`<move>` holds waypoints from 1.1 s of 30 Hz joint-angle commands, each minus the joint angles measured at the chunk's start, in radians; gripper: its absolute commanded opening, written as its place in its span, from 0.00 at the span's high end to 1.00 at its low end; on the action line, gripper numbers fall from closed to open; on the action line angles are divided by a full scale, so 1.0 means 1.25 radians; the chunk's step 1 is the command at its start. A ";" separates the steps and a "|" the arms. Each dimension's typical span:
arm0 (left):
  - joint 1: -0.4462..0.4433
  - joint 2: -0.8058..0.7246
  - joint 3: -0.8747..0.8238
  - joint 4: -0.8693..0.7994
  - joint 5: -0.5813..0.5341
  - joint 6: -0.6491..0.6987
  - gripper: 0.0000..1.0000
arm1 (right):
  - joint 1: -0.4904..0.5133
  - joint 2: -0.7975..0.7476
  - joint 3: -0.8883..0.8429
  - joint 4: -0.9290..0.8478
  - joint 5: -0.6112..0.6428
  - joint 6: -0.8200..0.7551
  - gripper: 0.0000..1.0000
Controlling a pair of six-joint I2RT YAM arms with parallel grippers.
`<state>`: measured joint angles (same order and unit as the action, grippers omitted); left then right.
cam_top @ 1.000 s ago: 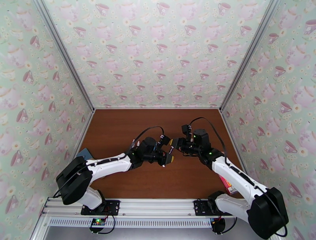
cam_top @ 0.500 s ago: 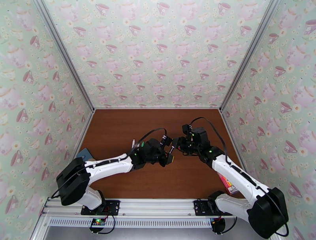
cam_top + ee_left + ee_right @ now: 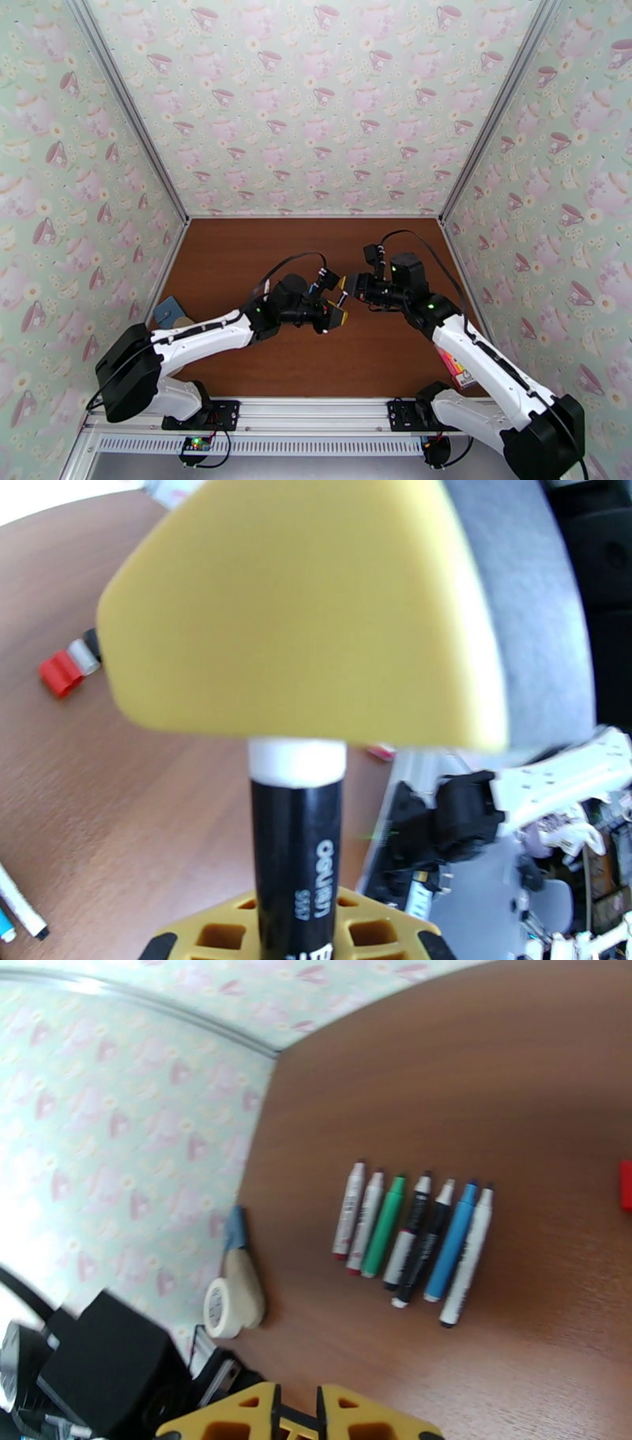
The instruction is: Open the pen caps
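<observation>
A black pen [image 3: 296, 851] with a white collar stands between my left gripper's [image 3: 292, 934] yellow fingers, which are shut on its barrel. Its upper end disappears behind the right gripper's yellow finger pad [image 3: 316, 606], so that pen cap is hidden. In the top view the two grippers meet tip to tip at mid-table, left gripper [image 3: 336, 309] and right gripper [image 3: 348, 290], with the pen [image 3: 344, 299] spanning them. The right gripper [image 3: 296, 1411] is shut. Several pens [image 3: 411, 1236] lie in a row on the table. A loose red pen cap [image 3: 63, 669] lies on the wood.
A tape dispenser [image 3: 233, 1295] and a blue item [image 3: 167, 310] sit by the left wall. A highlighter pack [image 3: 454, 369] lies under the right arm. The same loose red cap shows at the right wrist view's right edge. Patterned walls close in three sides.
Both arms have shifted, the left elbow and shoulder swinging down-left and the right elbow outward. The grippers stay joined on the pen at mid-table.
</observation>
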<state>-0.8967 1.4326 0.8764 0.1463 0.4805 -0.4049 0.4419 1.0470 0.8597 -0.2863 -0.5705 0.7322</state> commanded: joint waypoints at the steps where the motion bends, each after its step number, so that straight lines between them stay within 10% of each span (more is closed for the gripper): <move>1: 0.007 -0.028 -0.032 -0.046 0.097 0.006 0.96 | -0.054 -0.022 0.044 0.034 0.029 -0.012 1.00; 11: -0.123 -0.040 0.039 -0.305 -0.443 0.163 0.96 | -0.093 -0.004 0.095 -0.108 0.186 0.035 1.00; 22: -0.054 -0.105 -0.041 -0.114 -0.208 0.045 0.95 | -0.127 0.024 0.096 -0.216 0.182 -0.115 1.00; 33: 0.008 -0.118 -0.080 -0.057 -0.213 -0.037 0.93 | -0.175 0.219 0.119 -0.379 0.426 -0.274 1.00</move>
<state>-0.8875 1.3018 0.7895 0.0368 0.1978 -0.4229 0.2470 1.2694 0.9653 -0.6804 -0.1852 0.4583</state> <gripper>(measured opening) 0.178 0.169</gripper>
